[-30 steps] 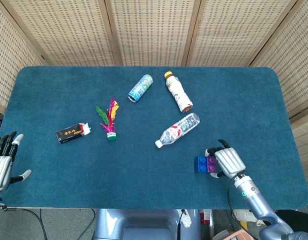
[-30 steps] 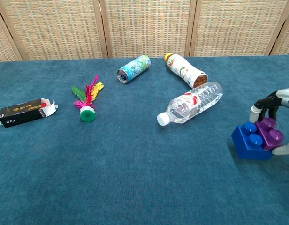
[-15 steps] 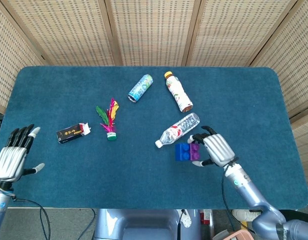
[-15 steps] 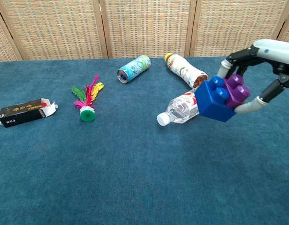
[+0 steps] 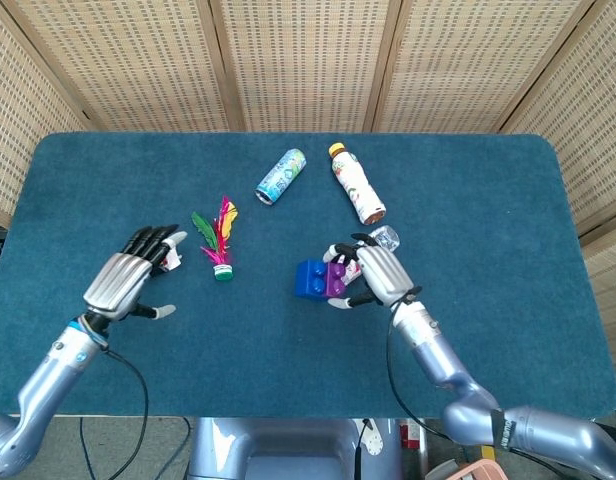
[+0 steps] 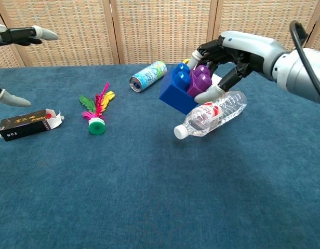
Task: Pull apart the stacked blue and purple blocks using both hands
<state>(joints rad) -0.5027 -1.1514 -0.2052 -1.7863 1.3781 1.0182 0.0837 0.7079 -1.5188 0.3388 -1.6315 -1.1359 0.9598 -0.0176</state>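
My right hand point(image 5: 376, 275) point(image 6: 222, 57) grips the purple block point(image 5: 338, 279) point(image 6: 201, 79), which is joined to the blue block point(image 5: 311, 279) point(image 6: 176, 92). The pair hangs in the air above the middle of the table, blue end pointing left. My left hand point(image 5: 128, 278) hovers over the table's left part with fingers spread and nothing in it. In the chest view only the left hand's fingertips point(image 6: 25, 35) show at the top left edge.
A clear water bottle point(image 6: 212, 114) lies under the held blocks. An orange-capped bottle point(image 5: 357, 183) and a can point(image 5: 280, 176) lie further back. A feather shuttlecock point(image 5: 216, 238) and a black carton point(image 6: 28, 124) lie near my left hand on the blue cloth point(image 5: 288, 370).
My right hand has carried the blocks up and left toward the table's middle. My left hand has moved right from the left edge, over the carton.
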